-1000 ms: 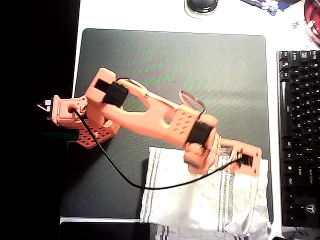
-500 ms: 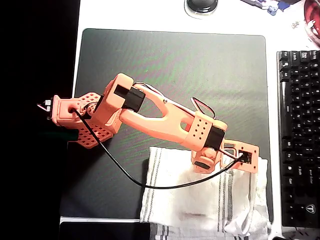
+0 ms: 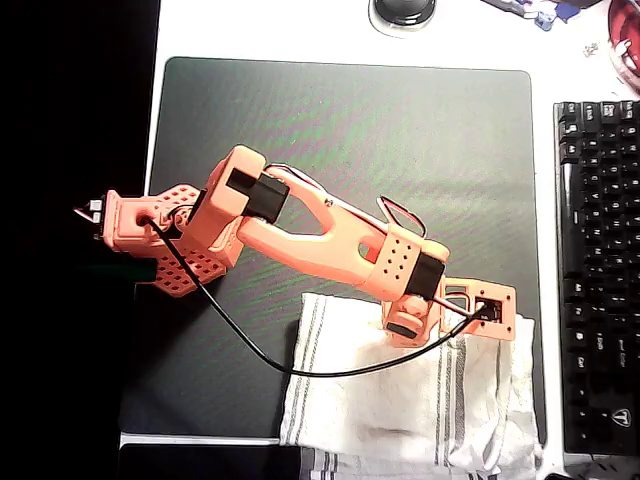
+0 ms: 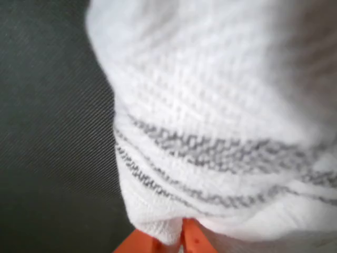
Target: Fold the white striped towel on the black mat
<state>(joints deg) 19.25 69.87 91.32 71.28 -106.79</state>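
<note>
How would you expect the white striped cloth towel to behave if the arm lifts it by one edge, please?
The cream-white striped cloth towel would likely drape limply: it already lies wrinkled and bunched on the dark rectangular mat. Its coarse weave in the wrist view suggests decent grip. It probably drags rather than slides cleanly.

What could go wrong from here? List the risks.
1. In the wrist view the gripper seems to pinch just the hem of the white striped towel; so shallow a bite could slip free mid-fold.
2. In the overhead view the towel's near edge hangs past the black mat, so the fold may end crooked or off the mat.
3. The black cable drapes across the towel and might drag or snag the cloth.
</note>
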